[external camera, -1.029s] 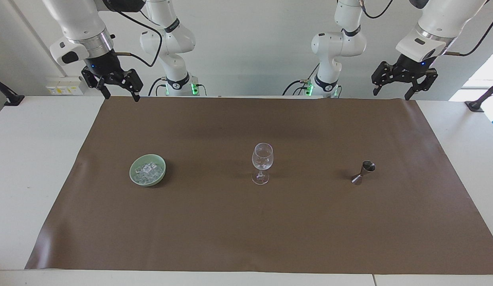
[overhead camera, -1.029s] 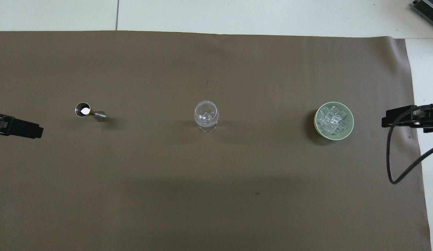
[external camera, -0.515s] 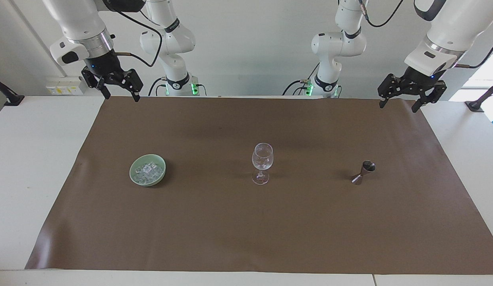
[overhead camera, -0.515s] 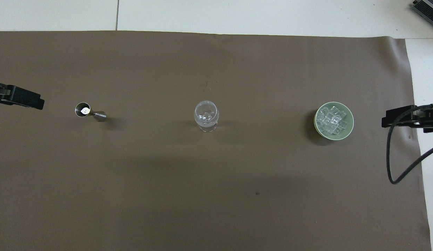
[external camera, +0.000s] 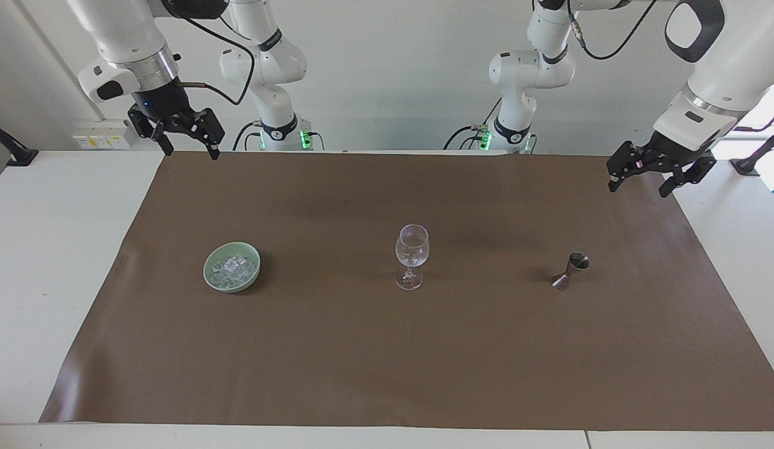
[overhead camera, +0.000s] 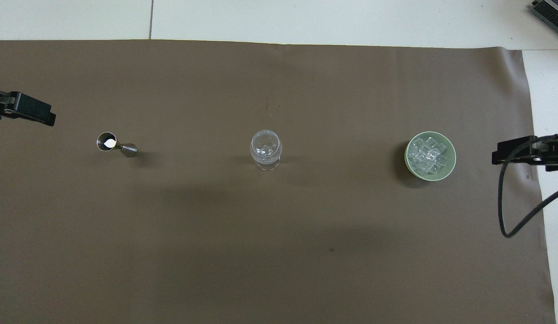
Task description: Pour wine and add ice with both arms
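Observation:
A clear, empty wine glass (external camera: pixel 411 254) stands in the middle of the brown mat; it also shows in the overhead view (overhead camera: pixel 265 148). The ice (external camera: pixel 234 268) is heaped in a pale green bowl (external camera: pixel 208 272) toward the right arm's end (overhead camera: pixel 428 155). A small metal jigger (external camera: pixel 571 269) stands toward the left arm's end (overhead camera: pixel 113 143). My left gripper (external camera: pixel 638 189) is open and empty in the air over the mat's edge, apart from the jigger. My right gripper (external camera: pixel 192 153) is open and empty, raised over the mat's side edge, and waits.
The brown mat (external camera: pixel 362 362) covers most of the white table (external camera: pixel 56 249). A black cable (overhead camera: pixel 508 211) loops down from the right gripper. Two black clamps (external camera: pixel 12 153) sit at the table's ends near the robots.
My left gripper has come lower and moved out along the left arm's end of the mat. The right arm, glass, bowl and jigger have not moved.

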